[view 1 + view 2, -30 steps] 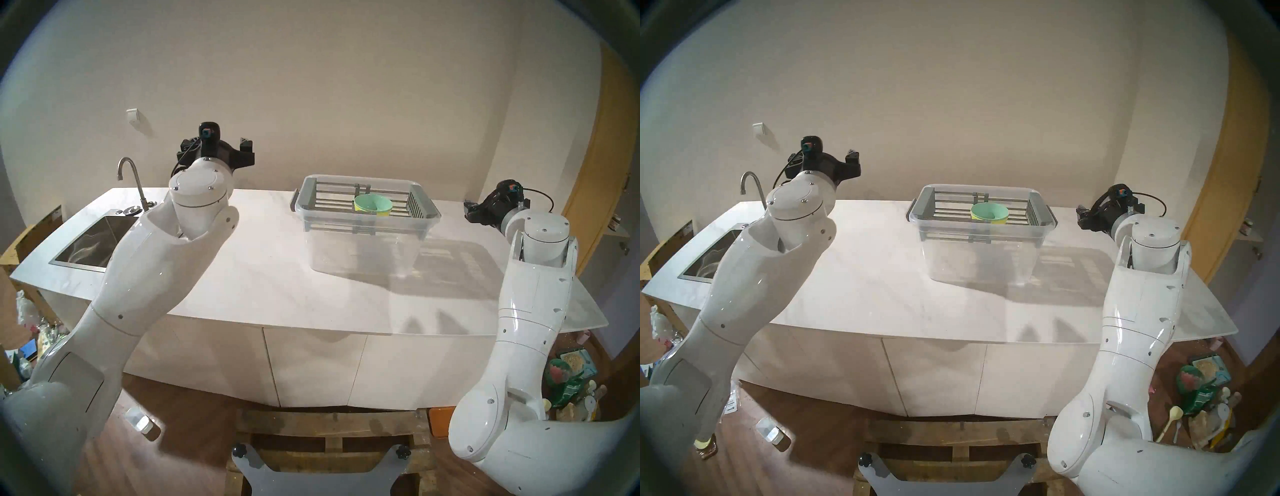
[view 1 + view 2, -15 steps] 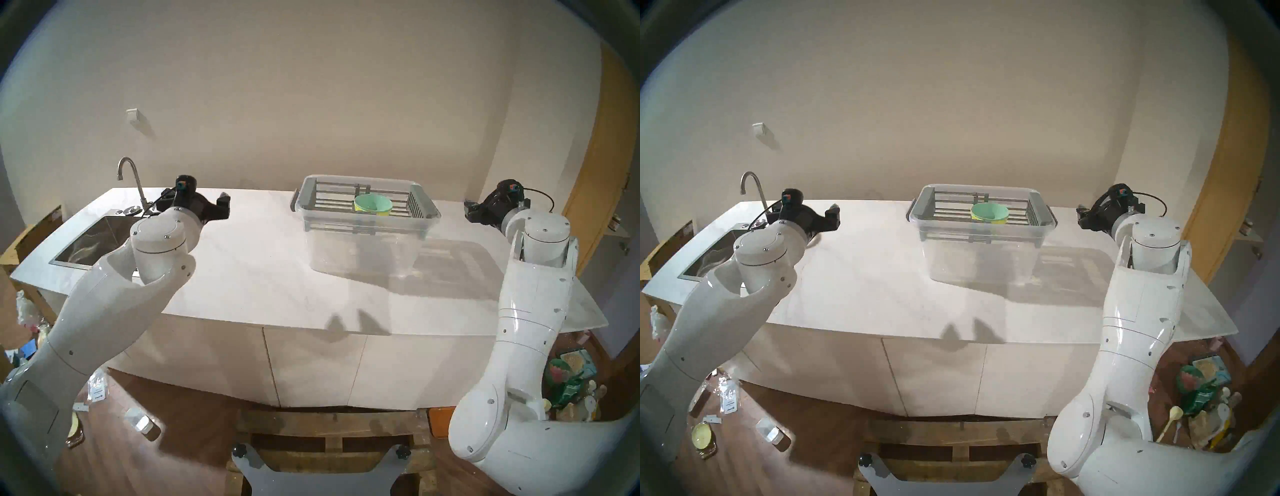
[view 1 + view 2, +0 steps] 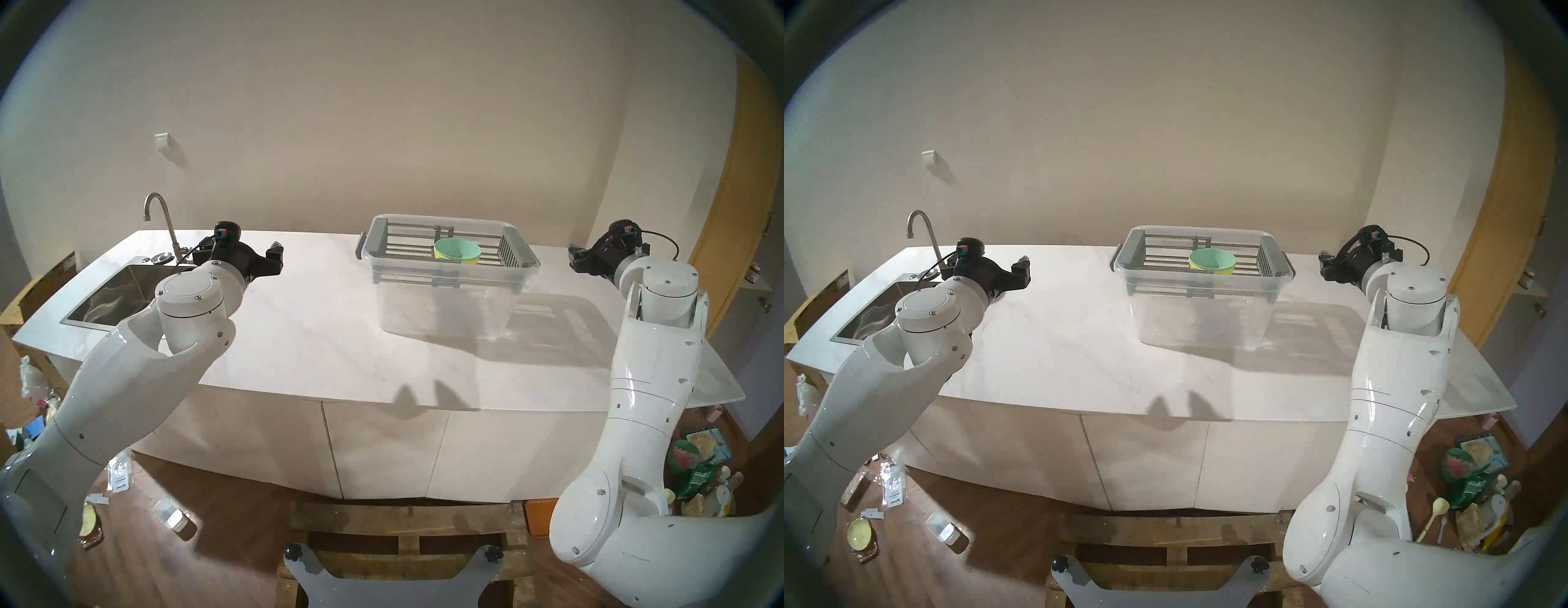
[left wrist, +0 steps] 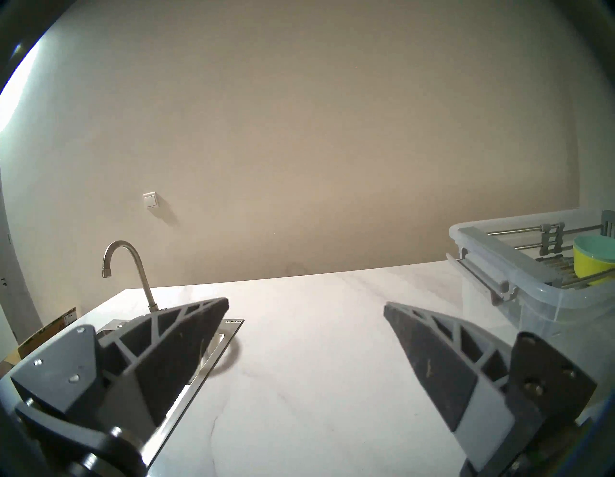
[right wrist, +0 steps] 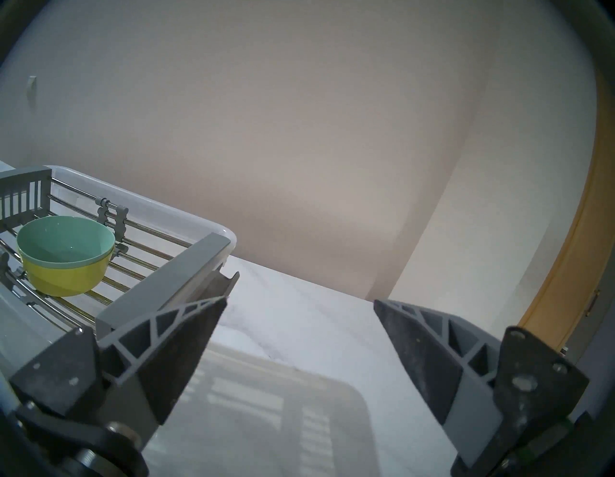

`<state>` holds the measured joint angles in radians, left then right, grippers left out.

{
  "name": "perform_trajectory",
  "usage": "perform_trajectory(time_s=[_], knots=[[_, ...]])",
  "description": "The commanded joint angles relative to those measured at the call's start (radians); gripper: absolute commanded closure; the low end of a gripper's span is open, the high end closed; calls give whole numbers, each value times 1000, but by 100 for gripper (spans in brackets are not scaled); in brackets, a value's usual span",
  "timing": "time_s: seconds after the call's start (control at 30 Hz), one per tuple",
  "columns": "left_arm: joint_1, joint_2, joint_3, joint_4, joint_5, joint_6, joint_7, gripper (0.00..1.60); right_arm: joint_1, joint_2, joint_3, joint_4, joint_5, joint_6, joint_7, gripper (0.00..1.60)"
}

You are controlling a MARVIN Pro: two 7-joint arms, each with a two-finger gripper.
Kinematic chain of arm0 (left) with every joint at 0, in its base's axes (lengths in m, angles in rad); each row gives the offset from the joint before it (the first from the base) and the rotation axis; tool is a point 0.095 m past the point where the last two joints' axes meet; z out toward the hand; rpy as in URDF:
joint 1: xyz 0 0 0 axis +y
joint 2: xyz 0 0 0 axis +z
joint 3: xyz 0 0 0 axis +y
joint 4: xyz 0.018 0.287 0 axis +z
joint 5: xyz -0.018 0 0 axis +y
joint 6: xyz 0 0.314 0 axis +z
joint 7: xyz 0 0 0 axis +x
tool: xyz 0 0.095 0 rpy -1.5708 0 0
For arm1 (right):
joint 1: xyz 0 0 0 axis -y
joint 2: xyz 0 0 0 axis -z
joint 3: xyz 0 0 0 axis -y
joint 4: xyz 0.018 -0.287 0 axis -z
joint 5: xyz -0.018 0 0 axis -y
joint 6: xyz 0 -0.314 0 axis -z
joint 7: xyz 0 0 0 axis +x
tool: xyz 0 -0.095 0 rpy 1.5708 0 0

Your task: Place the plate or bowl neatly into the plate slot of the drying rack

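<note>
Both head cams look down from up high at the whole counter (image 3: 322, 339). Wrist cams sit low and level, facing the wall from opposite ends; both catch the drying rack (image 4: 519, 263) between them.

Home kitchen, used as a robot test setup. Evidence: white marble-look counter (image 3: 318, 339) over plain white cabinet doors (image 3: 382, 450), steel sink (image 3: 110, 297) set into the counter's left end with a curved tap (image 3: 163, 220) behind it. Drying rack (image 3: 445, 250) on a clear tub (image 3: 445, 305) right of the sink. Light switch (image 3: 162, 141) on the wall above the sink; wood floor (image 3: 212, 530) below the counter.
</note>
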<state>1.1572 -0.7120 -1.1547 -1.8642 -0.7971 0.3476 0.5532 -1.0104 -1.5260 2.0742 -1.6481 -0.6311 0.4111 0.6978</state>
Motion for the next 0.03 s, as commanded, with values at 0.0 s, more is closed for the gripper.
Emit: perform_trajectory(time_s=[0.0], knots=[[-29, 2, -18, -22, 5, -17, -7, 0, 19, 2, -1, -27, 8, -12, -4, 0]])
